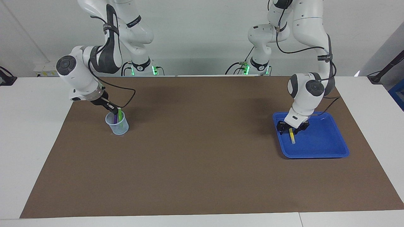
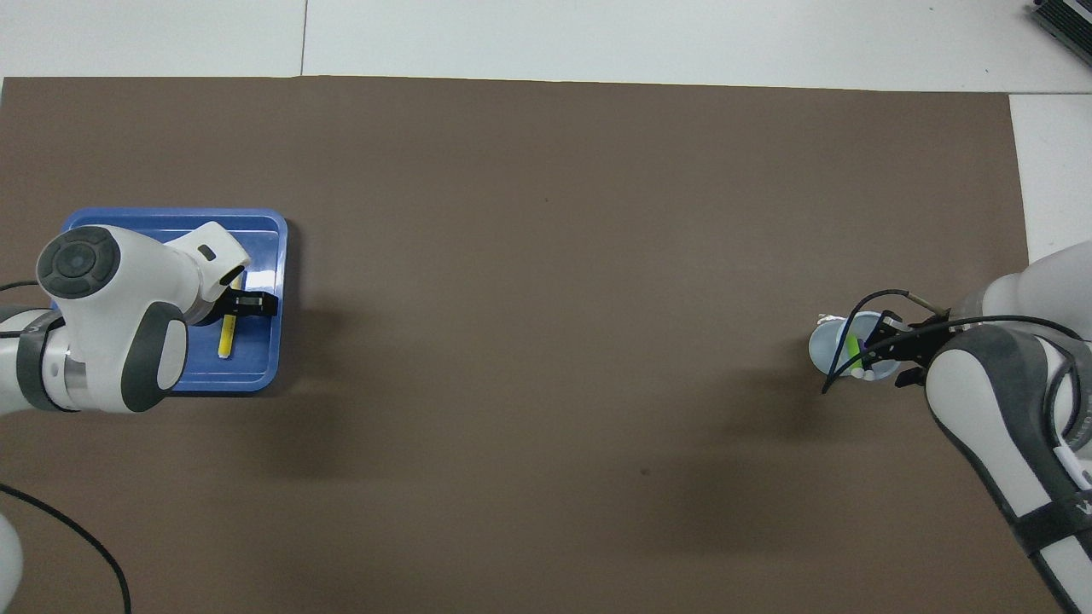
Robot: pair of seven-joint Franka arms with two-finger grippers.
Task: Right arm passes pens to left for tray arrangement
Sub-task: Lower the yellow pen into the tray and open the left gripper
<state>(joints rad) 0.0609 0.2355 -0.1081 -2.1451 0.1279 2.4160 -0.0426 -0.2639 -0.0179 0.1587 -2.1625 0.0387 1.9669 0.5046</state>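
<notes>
The yellow pen [image 1: 292,137] [image 2: 227,336] lies flat in the blue tray [image 1: 322,138] [image 2: 256,367], at the tray's edge toward the middle of the table. My left gripper [image 1: 292,127] [image 2: 245,301] hangs open just above the pen's upper end, its jaws spread to either side of it. The green pen [image 1: 119,113] [image 2: 853,347] and the purple pen [image 1: 115,118] stand in a small translucent cup [image 1: 119,126] [image 2: 823,350] at the right arm's end. My right gripper [image 1: 112,110] [image 2: 887,350] is tilted down at the tops of these two pens.
A brown mat [image 1: 202,157] covers most of the white table. A black cable loops from the right arm's wrist over the cup. The cup and the tray are the only things standing on the mat.
</notes>
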